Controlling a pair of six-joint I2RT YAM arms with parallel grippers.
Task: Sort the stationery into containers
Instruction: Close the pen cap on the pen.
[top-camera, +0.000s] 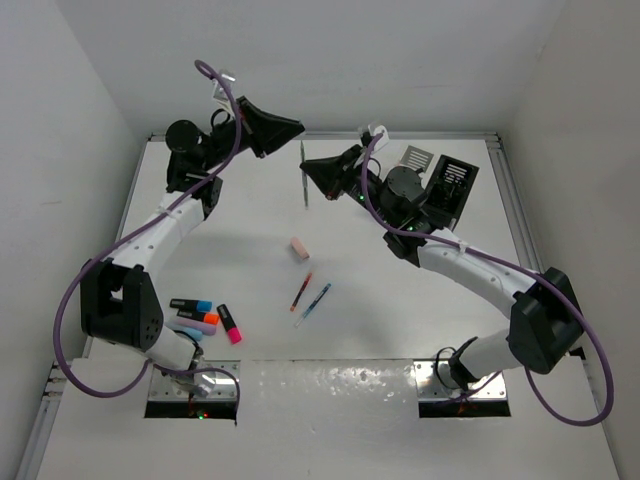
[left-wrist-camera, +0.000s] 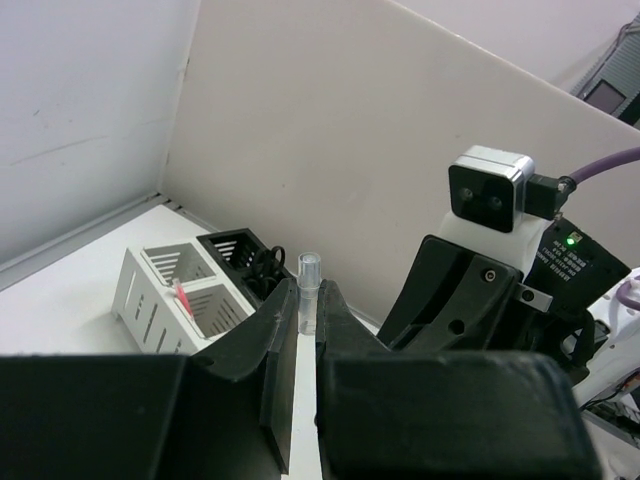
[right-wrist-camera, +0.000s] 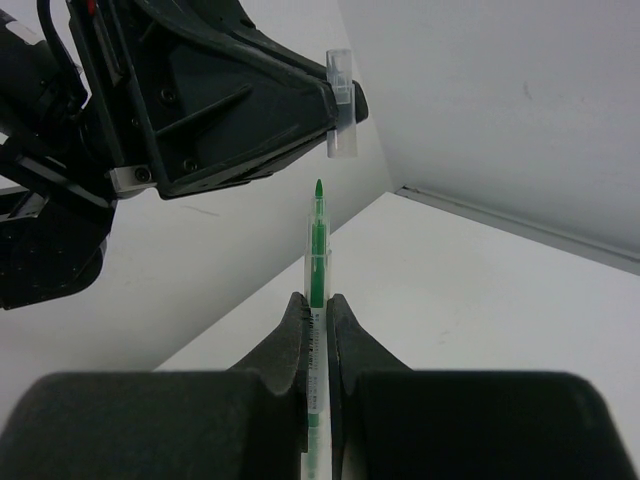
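Left gripper (left-wrist-camera: 308, 315) up close, jaws pinched on a clear cap (left-wrist-camera: 308, 275). Beyond, at the table's edge by the wall: white organiser (left-wrist-camera: 160, 290) holding a pink pen (left-wrist-camera: 183, 298), black organiser (left-wrist-camera: 232, 250) just behind with scissors (left-wrist-camera: 265, 268) inside.

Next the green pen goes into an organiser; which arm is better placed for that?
Right. Its pincer is shut on the green pen, and the white organiser and black organiser stand close beside that arm. The left pincer grips only the clear cap.

Left claw (top-camera: 297, 128) close before right claw (top-camera: 307, 168); right arm (top-camera: 470, 265) screens black organiser (top-camera: 455, 185).
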